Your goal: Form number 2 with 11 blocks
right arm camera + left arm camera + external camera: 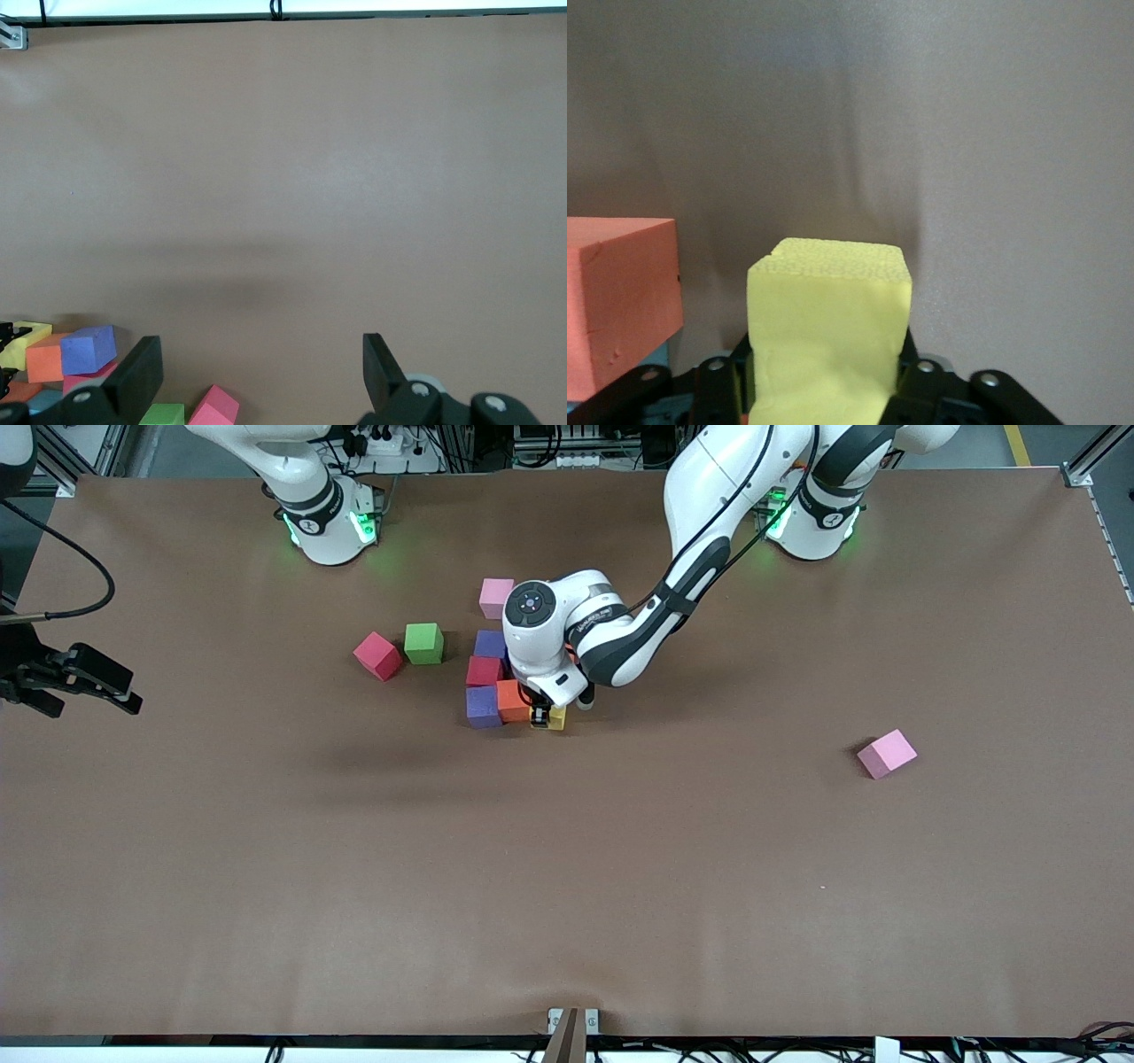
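Left claw: lowered at the cluster of blocks in the middle of the table — a yellow block is seen between its fingers; whether the fingers press it or stand just off it cannot be told.
Yellow block: set on the table, just beside an orange block, on the side toward the left arm's end.
Number 2: only partly laid — a purple block is seen touching the orange one, a red block adjoining them farther from the front camera, a second purple block farther again.
Pink block: placed near the cluster, farthest from the front camera.
Second pink block: lying alone, well apart, toward the left arm's end.
Loose red block: beside a green cube, toward the right arm's end.
Right claw: held off at its own end of the table, waiting — fingers wide apart, nothing between them.
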You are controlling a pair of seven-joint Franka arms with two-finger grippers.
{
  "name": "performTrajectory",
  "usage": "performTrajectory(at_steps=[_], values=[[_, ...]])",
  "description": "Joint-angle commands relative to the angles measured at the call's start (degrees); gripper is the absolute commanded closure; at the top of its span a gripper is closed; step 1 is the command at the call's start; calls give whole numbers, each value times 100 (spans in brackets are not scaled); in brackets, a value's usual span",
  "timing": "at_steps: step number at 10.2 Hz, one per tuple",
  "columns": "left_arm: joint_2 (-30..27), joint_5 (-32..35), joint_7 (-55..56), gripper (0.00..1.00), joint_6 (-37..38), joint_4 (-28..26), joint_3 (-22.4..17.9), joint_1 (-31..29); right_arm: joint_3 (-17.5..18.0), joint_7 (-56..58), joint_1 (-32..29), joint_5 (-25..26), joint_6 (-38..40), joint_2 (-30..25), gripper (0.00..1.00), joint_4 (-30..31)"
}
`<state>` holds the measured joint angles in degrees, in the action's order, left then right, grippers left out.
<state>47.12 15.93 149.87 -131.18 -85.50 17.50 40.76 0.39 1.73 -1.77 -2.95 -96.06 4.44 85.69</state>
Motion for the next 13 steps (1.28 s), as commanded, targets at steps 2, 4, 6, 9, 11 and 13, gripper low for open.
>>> performTrajectory(at_steps=[2,4,6,9,11,13], values=[[105,-28,43,0,101,148,-19,125,22,64,-43,-56,-35,-66,0,71],[61,-11,-53,0,128,148,-19,107,22,64,-43,-56,-35,-66,0,62],[0,-11,-203,0,355,165,-19,81,22,64,-43,-56,-35,-66,0,62],[-80,-37,-370,0,593,174,-10,55,22,64,-43,-56,-35,-66,0,62],[-176,-46,-431,0,760,183,7,55,22,64,-43,-65,-35,-66,0,62],[-273,-63,-598,0,962,183,42,46,22,64,-43,-56,-35,-66,0,62]])
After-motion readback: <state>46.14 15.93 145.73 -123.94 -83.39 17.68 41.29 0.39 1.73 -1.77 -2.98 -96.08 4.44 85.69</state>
